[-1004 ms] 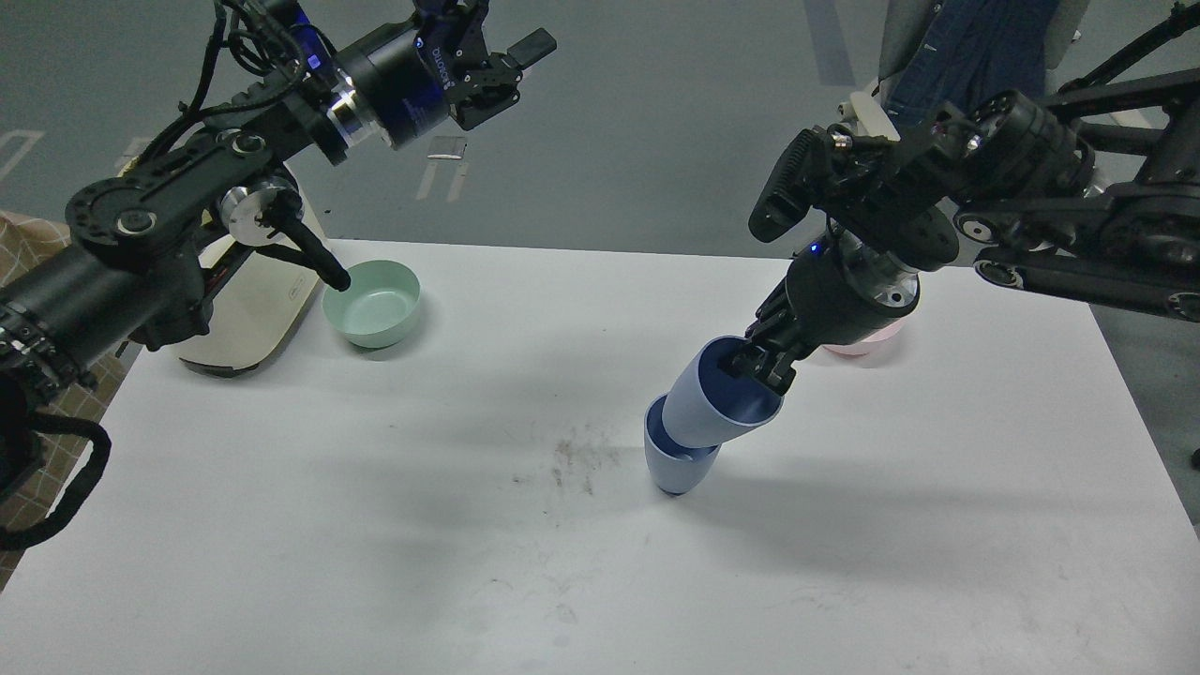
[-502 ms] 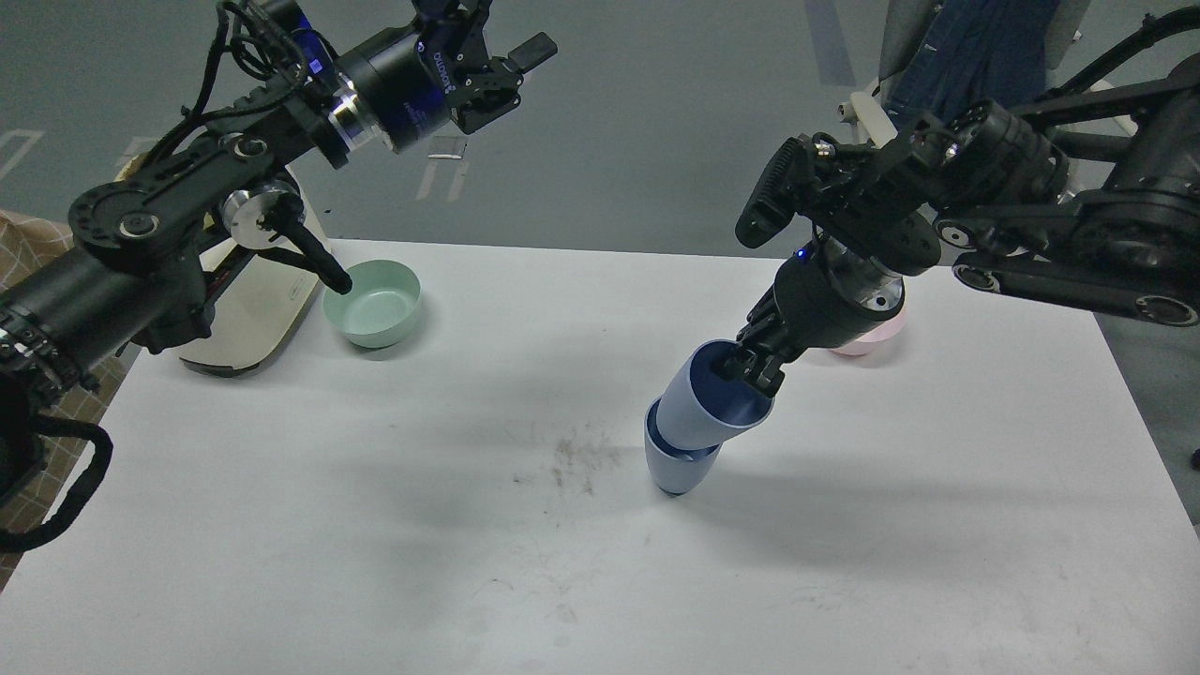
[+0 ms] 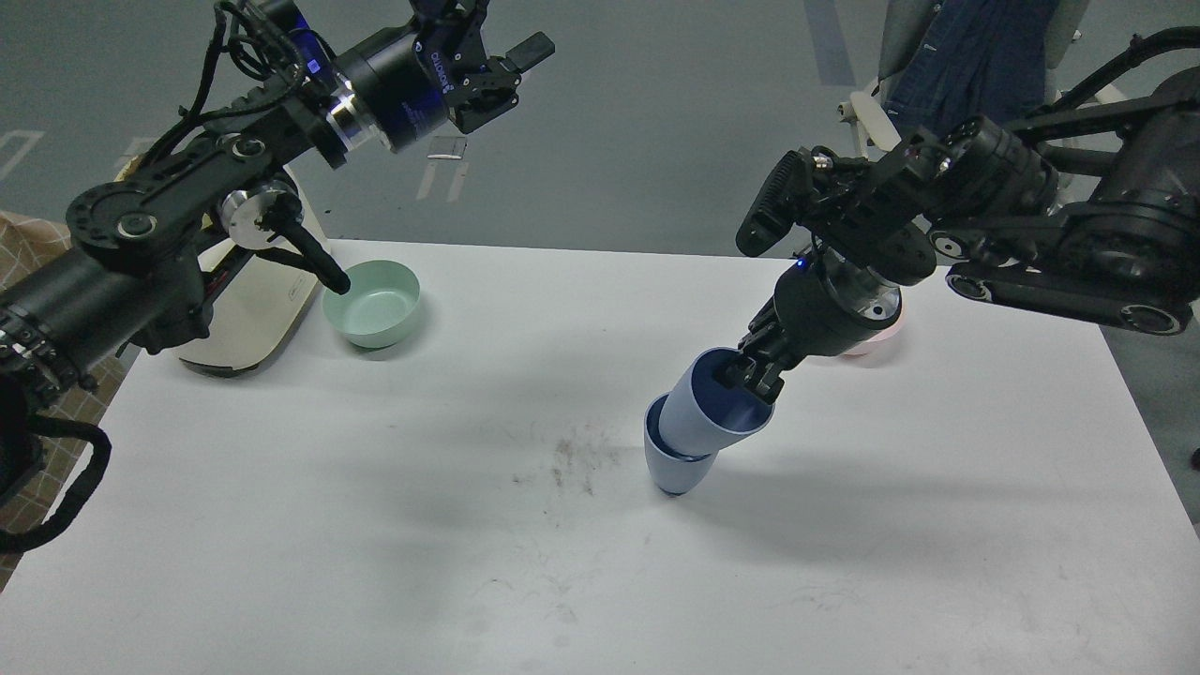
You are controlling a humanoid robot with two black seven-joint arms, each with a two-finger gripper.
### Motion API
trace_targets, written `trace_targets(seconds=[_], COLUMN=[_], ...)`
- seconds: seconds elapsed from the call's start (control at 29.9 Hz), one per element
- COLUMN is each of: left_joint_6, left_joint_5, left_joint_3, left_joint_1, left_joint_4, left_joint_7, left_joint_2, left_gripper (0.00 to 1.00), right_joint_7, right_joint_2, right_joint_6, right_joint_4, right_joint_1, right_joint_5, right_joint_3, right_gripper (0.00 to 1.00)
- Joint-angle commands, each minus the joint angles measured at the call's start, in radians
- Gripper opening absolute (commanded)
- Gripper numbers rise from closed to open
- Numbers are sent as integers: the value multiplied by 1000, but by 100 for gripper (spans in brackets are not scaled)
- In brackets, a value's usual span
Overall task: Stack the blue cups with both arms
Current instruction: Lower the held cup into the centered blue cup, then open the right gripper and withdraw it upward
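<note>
Two blue cups stand right of the table's middle. The lower blue cup (image 3: 671, 466) is upright on the table. The upper blue cup (image 3: 697, 414) sits tilted inside it, its mouth leaning right. My right gripper (image 3: 750, 371) is shut on the upper cup's rim, with one finger inside the cup. My left gripper (image 3: 502, 70) is open and empty, held high above the table's far left, well away from the cups.
A mint-green bowl (image 3: 372, 305) stands at the back left beside a beige board (image 3: 246, 319). A pink bowl (image 3: 872, 343) is mostly hidden behind my right wrist. Scuff marks (image 3: 577, 459) lie left of the cups. A chair with blue denim on it stands beyond the table.
My right gripper has shifted slightly left and down with the upper cup, which sits a little deeper in the lower one. The left arm has barely moved.
</note>
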Motion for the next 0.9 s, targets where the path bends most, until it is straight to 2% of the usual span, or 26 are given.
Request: trace_targets(seconds=[0.0,0.07,0.27,0.5,0.57,0.6,0.64,0.67,0.87], left_joint_6=[0,0,0,0,0,0,0,0,0], left_joint_5=[-2,-2,-2,-3,-3,-3,-5,-5,-9], left_joint_3=[-1,1,-1,-1,-1,-1,-1,-2,-7], left_joint_1=[0,0,0,-2,-2,-2,0,-2,0], left_joint_4=[0,0,0,0,0,0,0,0,14], left_joint_7=[0,0,0,-2,-2,0,0,2,5], left_joint_2=[2,2,3,6,6,8,8,8,8], left_gripper=[97,97,97,97,97,97,97,97,97], right_joint_7=[0,0,0,0,0,0,0,0,0], right_joint_2=[1,-1,-3,-9,-13,-24,-42,-53,-179], right_joint_6=[0,0,0,0,0,0,0,0,0], right_joint_4=[0,3,3,3,-1,-6,-23,-38,-188], right_joint_1=[-1,-1,1,16,31,47,57,64,10], right_joint_5=[15,15,16,67,96,132,184,217,655], right_joint_3=[0,0,0,0,3,9,15,23,178], right_gripper=[21,30,38,54,63,74,88,93,96])
